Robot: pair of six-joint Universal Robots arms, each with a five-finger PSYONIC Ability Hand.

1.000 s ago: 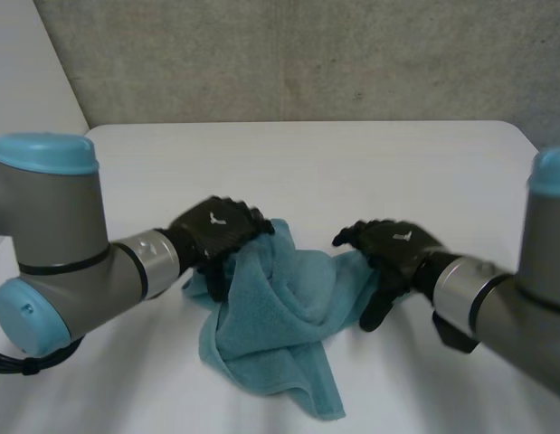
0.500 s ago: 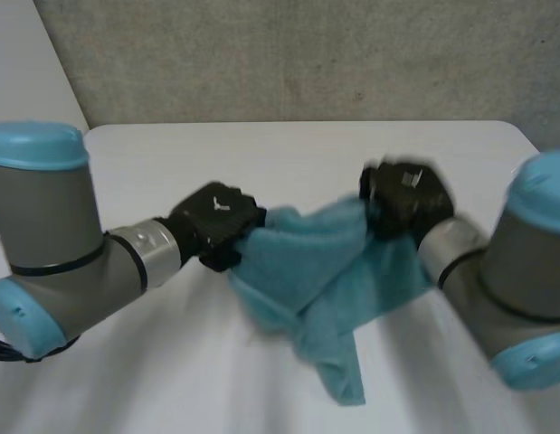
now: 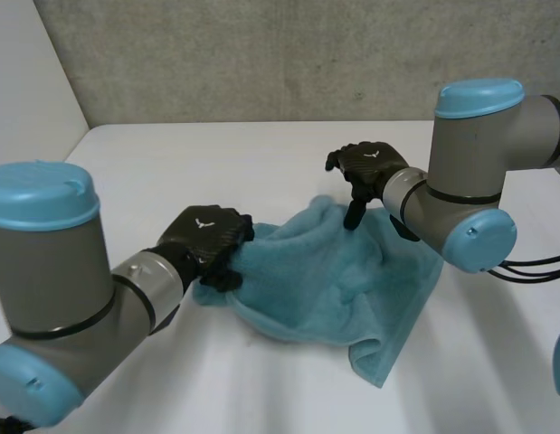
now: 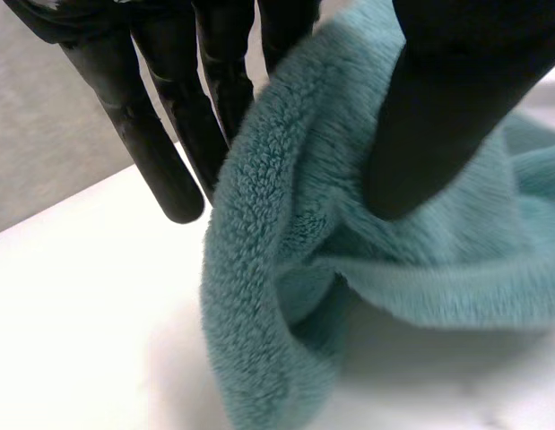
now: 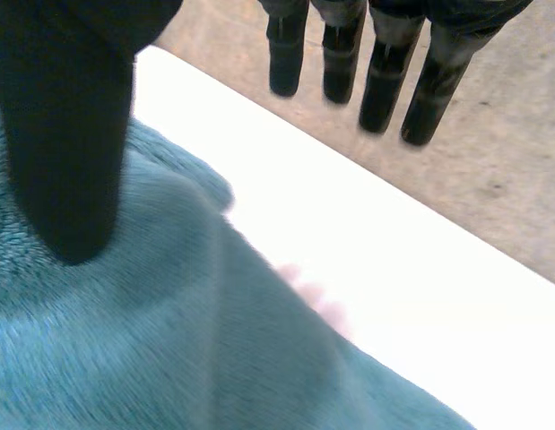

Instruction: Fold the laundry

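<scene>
A teal towel [image 3: 325,271] lies rumpled and partly spread on the white table [image 3: 216,154], one corner hanging toward the front. My left hand [image 3: 207,237] is at the towel's left edge. In the left wrist view its thumb [image 4: 447,107] presses the towel [image 4: 277,269] against the fingers [image 4: 169,134] behind, pinching the edge. My right hand [image 3: 368,165] hovers over the towel's far corner. In the right wrist view its fingers [image 5: 385,81] are straight and off the towel [image 5: 125,358], with the thumb [image 5: 66,134] just above the cloth.
A grey wall [image 3: 307,54] stands behind the table's far edge. Bare tabletop [image 3: 497,362] lies to the right of the towel and in front of it. My right arm [image 3: 469,181] reaches in above the towel's right side.
My right hand swung up and away to the far side, then opened and let the towel go. The towel spread out flatter. My left hand kept its pinch on the left edge.
</scene>
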